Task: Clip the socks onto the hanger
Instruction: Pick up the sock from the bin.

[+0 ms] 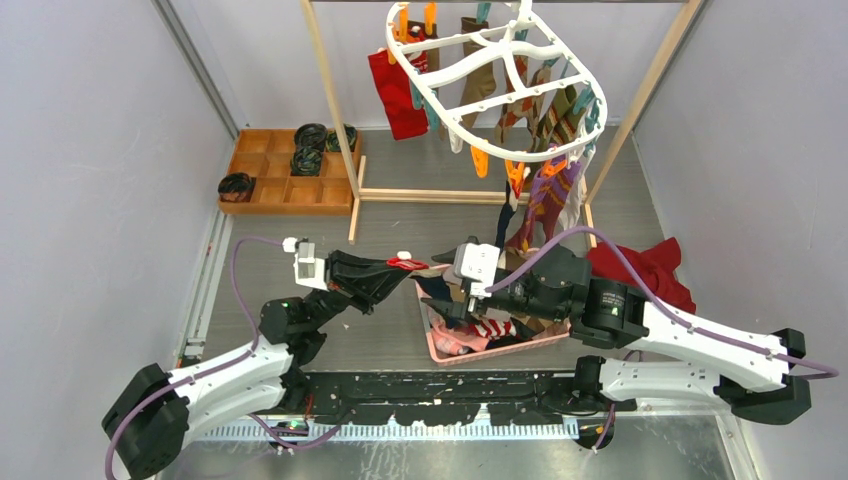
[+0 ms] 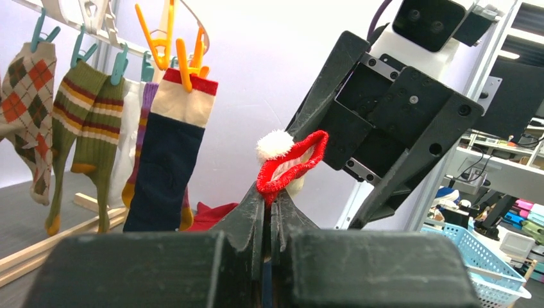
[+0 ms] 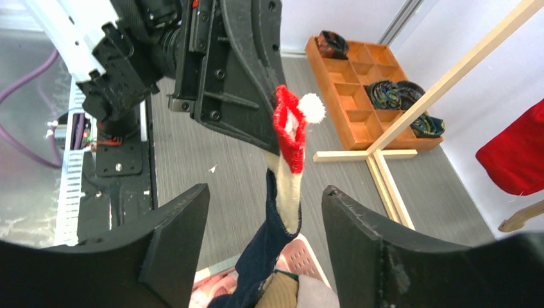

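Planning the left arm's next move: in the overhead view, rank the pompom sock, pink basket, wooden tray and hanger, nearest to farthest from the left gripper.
1. Pompom sock, pinched in the left gripper.
2. Pink basket, just right, toward the bases.
3. Wooden tray, back left.
4. Hanger, hung at the back, right.

hanger (image 1: 517,60) top beyond picture edge

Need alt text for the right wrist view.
A sock with a red cuff and white pompom hangs from the shut left end effector, between the fingers of the open right end effector. Behind, a wooden tray holds black rolls.
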Motion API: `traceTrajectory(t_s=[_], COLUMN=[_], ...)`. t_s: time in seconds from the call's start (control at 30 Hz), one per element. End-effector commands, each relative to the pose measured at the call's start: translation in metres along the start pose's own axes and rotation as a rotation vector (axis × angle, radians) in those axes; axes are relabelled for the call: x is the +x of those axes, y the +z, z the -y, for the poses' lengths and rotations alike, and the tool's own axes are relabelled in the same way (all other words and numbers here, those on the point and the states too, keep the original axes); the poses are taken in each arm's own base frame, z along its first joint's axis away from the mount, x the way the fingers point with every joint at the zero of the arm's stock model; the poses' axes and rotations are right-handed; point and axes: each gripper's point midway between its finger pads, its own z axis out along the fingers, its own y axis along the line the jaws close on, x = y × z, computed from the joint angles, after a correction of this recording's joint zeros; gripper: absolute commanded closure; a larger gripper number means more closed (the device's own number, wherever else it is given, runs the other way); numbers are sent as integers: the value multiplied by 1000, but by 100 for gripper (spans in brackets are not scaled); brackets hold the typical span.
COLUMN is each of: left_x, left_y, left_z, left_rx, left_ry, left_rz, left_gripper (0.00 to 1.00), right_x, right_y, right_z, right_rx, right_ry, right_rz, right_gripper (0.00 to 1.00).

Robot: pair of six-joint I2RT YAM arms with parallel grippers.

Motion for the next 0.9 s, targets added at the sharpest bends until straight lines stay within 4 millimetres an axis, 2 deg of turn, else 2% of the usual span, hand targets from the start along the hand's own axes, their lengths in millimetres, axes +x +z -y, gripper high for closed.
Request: traceTrajectory(t_s=[0.0, 0.13, 0.27, 0.43, 0.53, 0.7, 0.77, 0.8, 0.87], left_x=[-22, -24, -26, -27, -28, -26, -26, -25, -24], left_y=[2, 1, 1, 1, 0, 0, 0, 0, 0], left_z=[13, 15, 16, 18, 19, 19, 19, 19, 18], left_rx=[40, 45, 50, 55, 57, 56, 58, 61, 51], left_ry=[4, -1, -9, -15, -15, -21, -23, -24, -27], left_rz=[90, 96, 99, 102, 104, 100, 98, 95, 89], left_gripper=[100, 100, 100, 100, 100, 100, 100, 99, 85], right_x=[-34, -35, -37, -39, -43, -43, -43, -42, -42], right_y=[1, 6, 9, 9, 8, 7, 6, 4, -1], right_z=[11, 10, 9, 14, 14, 14, 14, 20, 25], right_rx=[46, 43, 41, 64, 68, 71, 70, 103, 133], right_ry=[-11, -12, -15, -26, -28, -18, -10, -1, 23], right_rz=[124, 131, 141, 159, 183, 182, 185, 177, 158], right_gripper=[34, 48, 66, 78, 91, 98, 99, 99, 99])
